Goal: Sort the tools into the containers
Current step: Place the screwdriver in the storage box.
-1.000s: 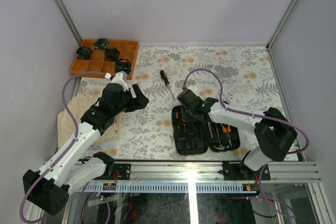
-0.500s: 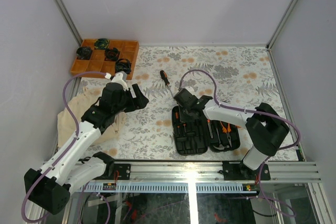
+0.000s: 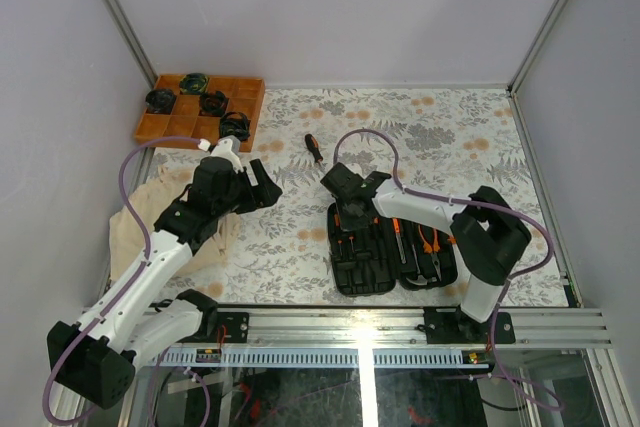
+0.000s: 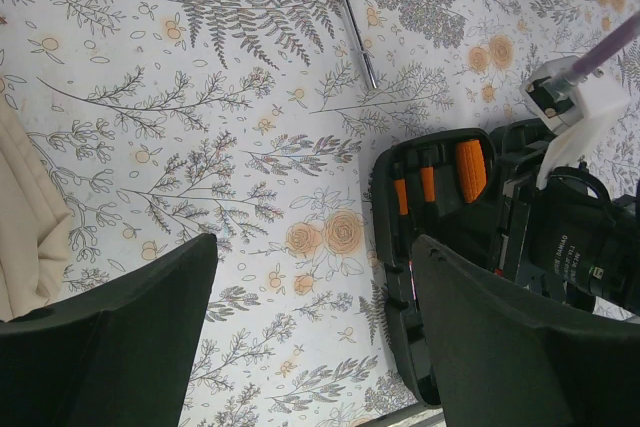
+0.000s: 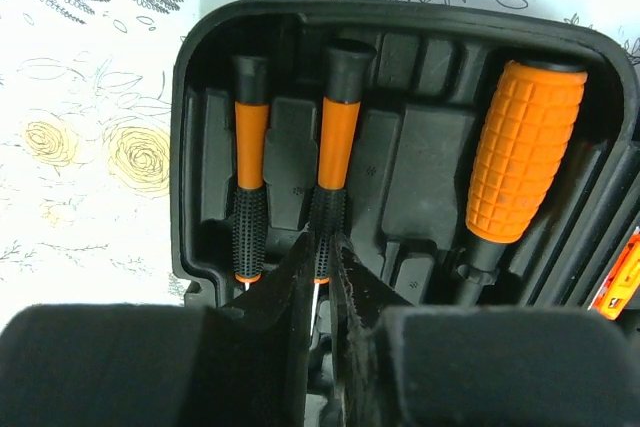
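Case [image 3: 360, 272] is holding slotted screwdrivers [image 5: 335, 137] and pliers [image 3: 430, 244]; loose screwdriver [image 3: 316, 152] is lying outside, awaiting sorting. Right gripper [image 5: 322, 242] is hovering over the slots with jaws nearly together; left gripper [image 4: 310, 257] is hanging wide apart, empty

The white-and-black left arm [image 3: 150, 267] is being held up and rightward from its base, elbow bent. Its black two-finger left gripper [image 3: 263, 183] is being carried wide open, the broad dark fingers [image 4: 110, 337] being shown well apart in the wrist view. The white-and-black right arm [image 3: 430, 209] is being stretched leftward from its black shoulder, low and folded. Its black right gripper [image 3: 337, 179] is being pointed downward, the fingers [image 5: 290, 287] being pinched almost together, with only a thin slit between them.
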### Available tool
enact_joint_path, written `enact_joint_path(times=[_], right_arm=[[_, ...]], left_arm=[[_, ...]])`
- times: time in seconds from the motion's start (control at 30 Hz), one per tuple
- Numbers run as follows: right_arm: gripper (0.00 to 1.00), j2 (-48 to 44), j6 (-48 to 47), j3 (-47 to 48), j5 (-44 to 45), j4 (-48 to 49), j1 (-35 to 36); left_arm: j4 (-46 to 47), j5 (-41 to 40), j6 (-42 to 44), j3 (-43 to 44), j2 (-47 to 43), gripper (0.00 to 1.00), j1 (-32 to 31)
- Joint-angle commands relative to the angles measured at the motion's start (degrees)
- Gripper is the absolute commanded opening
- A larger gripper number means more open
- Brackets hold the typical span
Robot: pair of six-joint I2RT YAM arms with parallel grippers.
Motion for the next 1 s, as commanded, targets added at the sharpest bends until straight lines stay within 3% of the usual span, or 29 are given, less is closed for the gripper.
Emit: enact_joint_path(times=[0.0, 0.3, 0.7, 0.9, 0.97], right_arm=[[0.14, 7.3, -2.3, 1.4, -2.2, -6.0, 0.7], [0.00, 14.6, -2.9, 3.1, -6.5, -8.2, 0.7], [0.00, 20.8, -2.7, 3.5, -7.2, -9.4, 0.8], [0.01, 10.9, -2.0, 2.2, -3.6, -7.3, 0.7], [0.07, 5.4, -2.4, 2.6, -3.5, -5.3, 0.5]], left_arm=[[1.9, 1.2, 0.5, -0.6, 0.1, 0.77, 0.5], [2.0, 1.6, 0.6, -0.5, 0.0, 0.77, 0.7], [2.8, 4.1, 0.4, -0.5, 0.4, 0.77, 1.1], [3.2, 5.2, 0.5, -0.6, 0.1, 0.77, 1.5], [3.2, 5.2, 0.5, -0.7, -0.1, 0.77, 1.5]])
